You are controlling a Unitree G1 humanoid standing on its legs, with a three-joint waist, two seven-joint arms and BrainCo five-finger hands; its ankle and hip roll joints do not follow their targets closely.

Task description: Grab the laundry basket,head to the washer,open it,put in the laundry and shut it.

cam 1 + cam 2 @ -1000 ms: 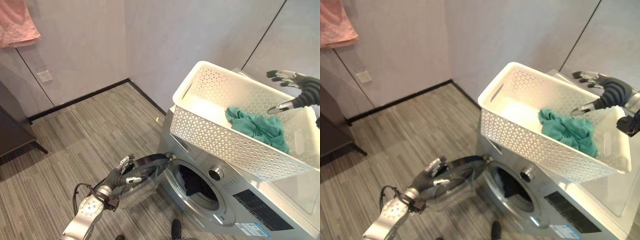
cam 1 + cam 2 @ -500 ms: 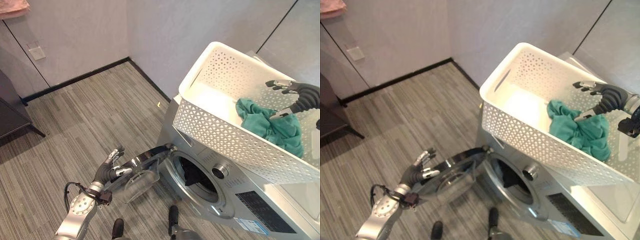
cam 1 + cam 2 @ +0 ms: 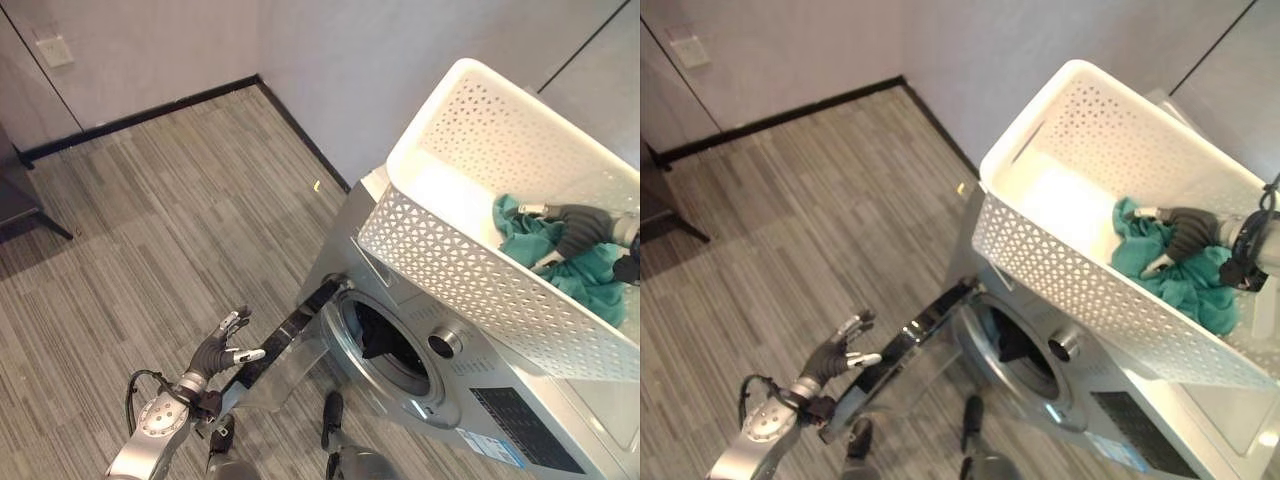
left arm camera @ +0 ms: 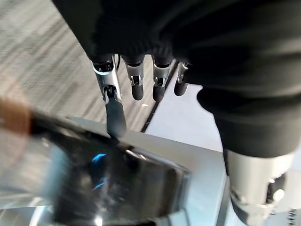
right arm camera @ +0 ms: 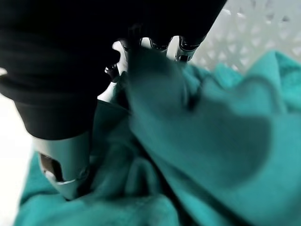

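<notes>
Grey plank floor; washer (image 3: 440,370) door (image 3: 285,345) under left hand's (image 3: 215,352) straight fingers; right hand (image 3: 578,228) pressing open into teal garment (image 3: 590,275), which may snag white basket (image 3: 470,290).

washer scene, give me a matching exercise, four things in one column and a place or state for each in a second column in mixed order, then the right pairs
Things:
1. white laundry basket
2. teal cloth
3. washer door
4. dark laundry

Places or states:
A. swung open, with the left hand straight-fingered at its edge
B. inside the drum
C. on top of the washer
D. inside the basket, with the right hand down on it

Pairs: 1-C, 2-D, 3-A, 4-B
</notes>
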